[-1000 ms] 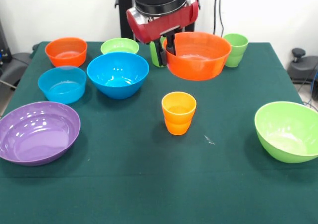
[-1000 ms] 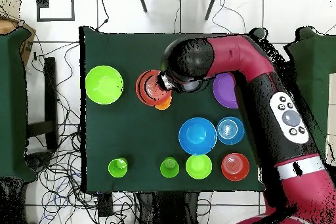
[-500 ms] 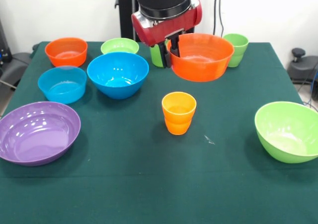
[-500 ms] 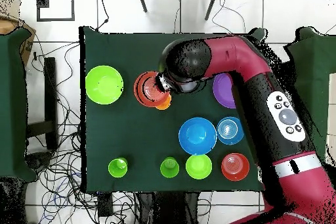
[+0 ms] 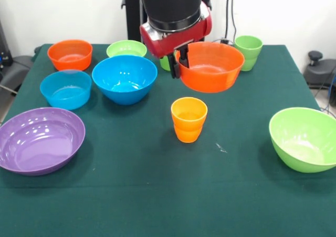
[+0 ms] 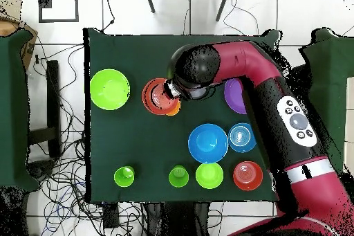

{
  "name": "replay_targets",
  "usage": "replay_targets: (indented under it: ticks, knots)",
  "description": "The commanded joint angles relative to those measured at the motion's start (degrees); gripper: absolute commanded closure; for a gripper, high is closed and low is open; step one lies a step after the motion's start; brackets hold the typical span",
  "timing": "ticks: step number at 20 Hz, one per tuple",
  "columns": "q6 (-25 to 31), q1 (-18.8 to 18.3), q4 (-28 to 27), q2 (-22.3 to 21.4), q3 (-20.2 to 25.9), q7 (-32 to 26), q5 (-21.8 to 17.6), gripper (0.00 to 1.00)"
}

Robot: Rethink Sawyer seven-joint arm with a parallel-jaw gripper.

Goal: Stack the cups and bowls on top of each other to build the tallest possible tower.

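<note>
— Where is the large orange bowl (image 5: 211,66)?
— Pinched by its rim in the gripper (image 5: 178,63), lifted above the tabletop's (image 5: 157,195) middle, now closer over the orange cup (image 5: 189,119).

The arm (image 6: 266,74) is glossy crimson with thick rounded links and black joint sections. In the overhead view its long link bears a grey oval panel (image 6: 298,120) with round buttons, and below that panel a pale silver band (image 6: 308,172) rings the link before it widens into a bulky red segment. The wrist (image 5: 173,6) is a broad black cylinder with a thin silver ring at its lower edge, seated in a red collar (image 5: 176,34). Under that collar hangs the tool (image 5: 178,66), small and black, with short dark fingers (image 5: 184,63).
</note>
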Motion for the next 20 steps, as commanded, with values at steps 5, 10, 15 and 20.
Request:
replay_targets:
  ticks: [5, 10, 15, 20]
  knots:
    - [-4.21, -0.42, 1.4, 3.32, 0.57, -18.94, -5.14, 1.0]
    - [-3.38, -0.9, 1.31, 3.19, 1.27, -19.89, -4.72, 1.0]
    - [-2.49, -0.85, 0.77, 3.14, 1.44, -20.62, -5.06, 1.0]
    - [-1.78, -0.94, -0.35, 3.54, 1.55, -22.29, -5.99, 1.0]
